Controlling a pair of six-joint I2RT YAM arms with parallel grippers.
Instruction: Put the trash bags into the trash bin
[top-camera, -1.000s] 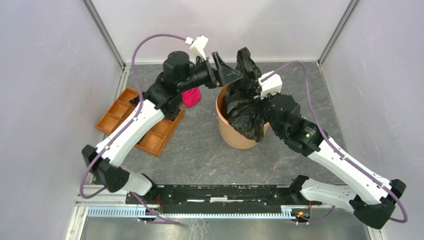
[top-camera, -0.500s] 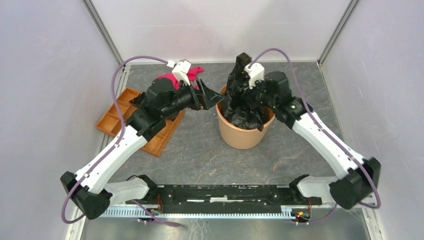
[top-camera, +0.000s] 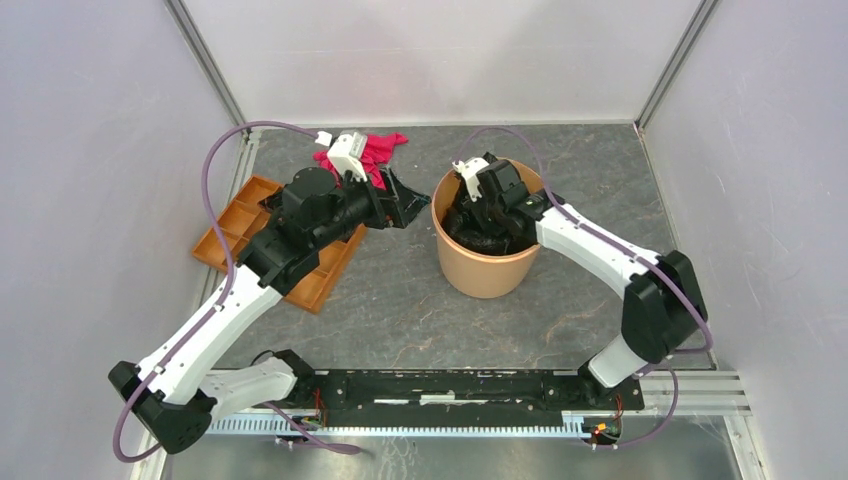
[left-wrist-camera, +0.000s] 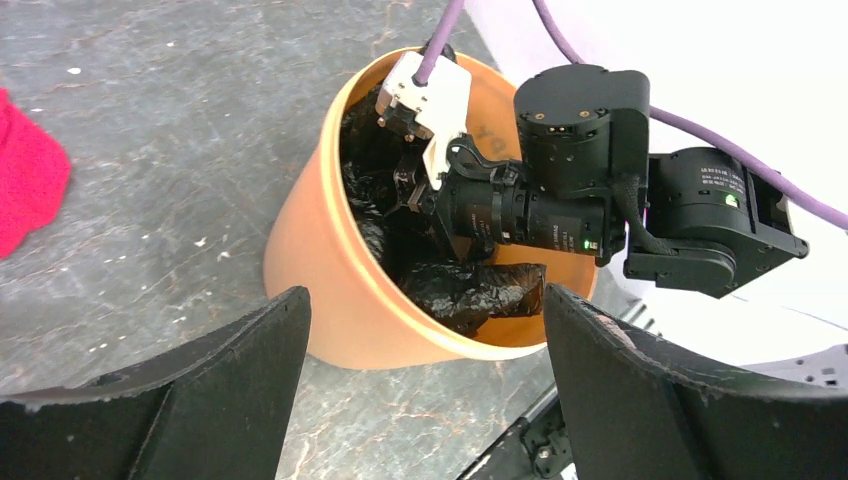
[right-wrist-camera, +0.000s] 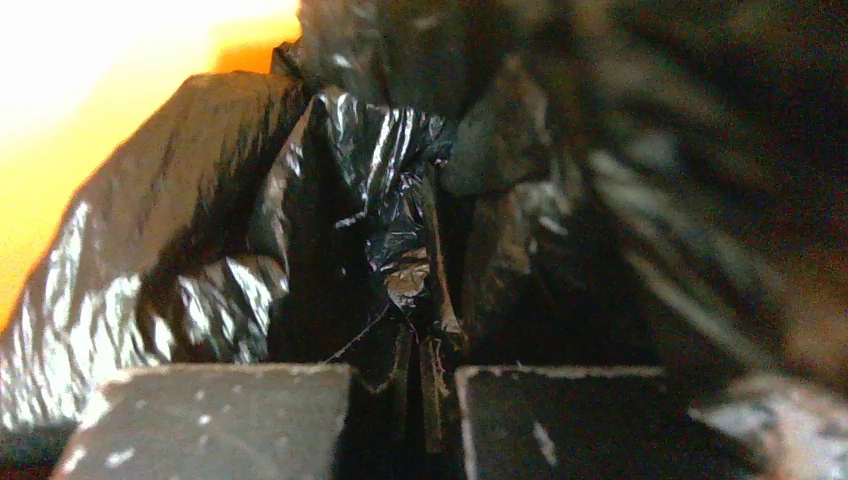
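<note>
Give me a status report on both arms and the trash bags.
Left gripper open, empty, beside trash bin. Right gripper inside bin, pinching trash bags. Bags inside rim. Nothing blocking.

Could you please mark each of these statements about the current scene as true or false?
1. The right gripper is down inside the trash bin. True.
2. The left gripper holds a trash bag. False: it is open and empty, beside the bin.
3. Black trash bags lie inside the bin. True.
4. The pink-red cloth is in the bin. False: it lies on the table, beyond the left arm.
5. The orange tray sits right of the bin. False: it is on the bin's left, partly under the left arm.
</note>
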